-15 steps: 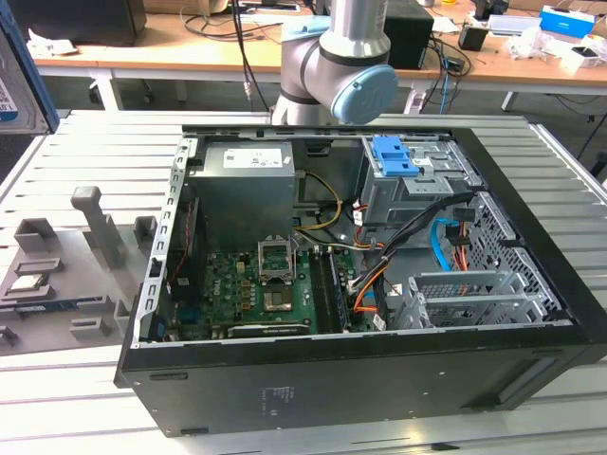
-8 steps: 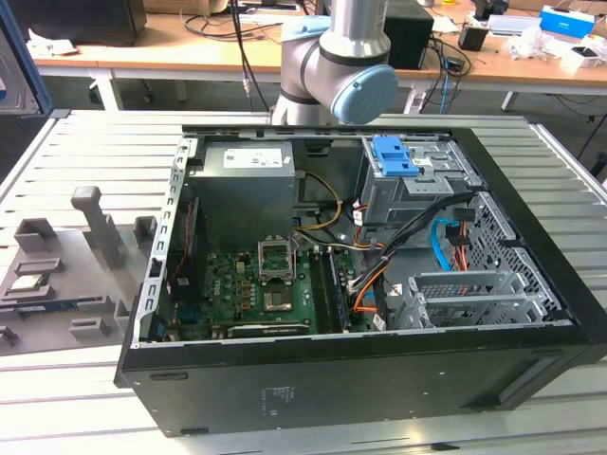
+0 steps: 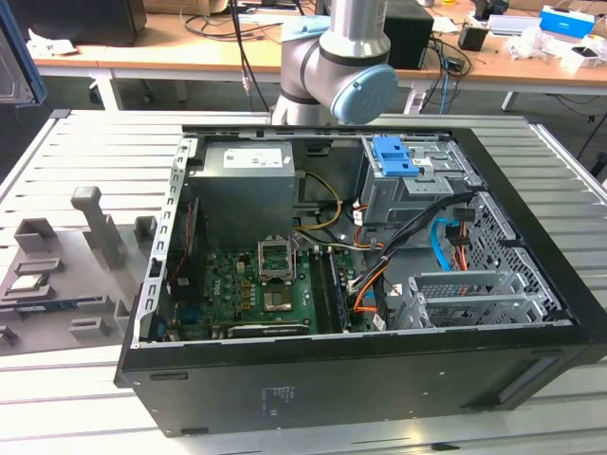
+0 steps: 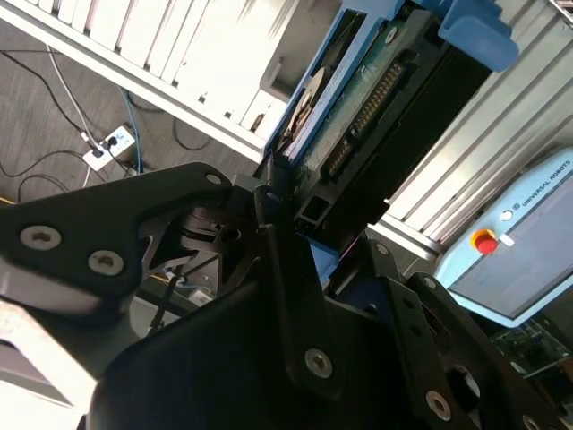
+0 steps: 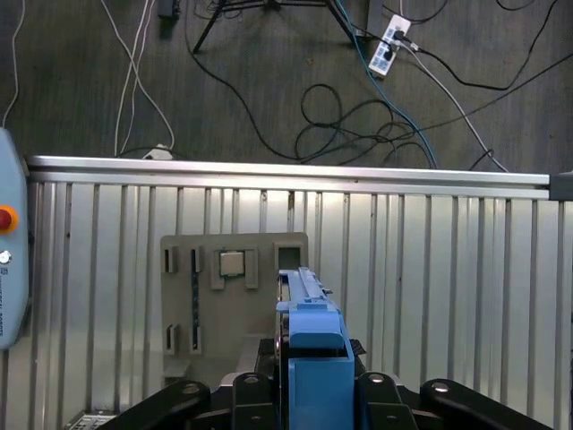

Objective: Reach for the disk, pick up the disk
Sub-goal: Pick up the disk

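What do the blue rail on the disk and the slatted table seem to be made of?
Blue rail on the disk: probably moulded plastic, matte, with even colour and soft edges. Table: likely bare aluminium, satin finish; its ribbed slats give pale, bright reflections. One face of the disk, in the second wrist view, looks like green circuit board.

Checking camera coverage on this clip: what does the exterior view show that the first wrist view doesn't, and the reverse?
Exterior view: the open computer case with its motherboard, the blue bracket atop the drive cage, and the arm beyond the case.
First wrist view: the end effector shut on the disk, which is seen edge-on above the table; the floor strewn with cables; a pendant with a red button.
Shared: the slatted table and the grey fixture tray holding a chip.
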Controlling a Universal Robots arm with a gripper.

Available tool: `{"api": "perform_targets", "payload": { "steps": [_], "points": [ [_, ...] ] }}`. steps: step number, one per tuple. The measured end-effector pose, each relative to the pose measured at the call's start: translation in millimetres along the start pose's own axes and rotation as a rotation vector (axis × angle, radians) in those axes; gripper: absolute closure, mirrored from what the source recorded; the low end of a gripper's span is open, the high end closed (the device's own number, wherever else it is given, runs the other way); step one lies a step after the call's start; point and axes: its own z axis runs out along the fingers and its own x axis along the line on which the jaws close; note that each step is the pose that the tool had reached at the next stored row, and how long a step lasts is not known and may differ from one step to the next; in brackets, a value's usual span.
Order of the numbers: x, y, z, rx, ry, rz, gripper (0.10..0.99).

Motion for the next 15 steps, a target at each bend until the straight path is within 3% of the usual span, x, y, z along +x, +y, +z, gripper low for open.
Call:
{"api": "perform_targets", "payload": {
  "steps": [4, 6, 9, 12, 13, 15],
  "points": [
    [0.0, -1.2, -0.1, 0.000, 0.0000, 0.000, 0.722],
    [0.3, -8.2, -0.4, 0.000, 0.0001, 0.000, 0.722],
    [0.9, -29.0, -1.1, -0.002, 0.0000, 0.000, 0.722],
    [1.4, -42.4, -1.7, -0.002, 0.0000, 0.000, 0.722],
    [1.8, -53.1, -2.1, -0.003, 0.0001, 0.000, 0.722],
    [2.2, -66.2, -2.6, -0.004, 0.0000, 0.000, 0.722]
  ]
}}
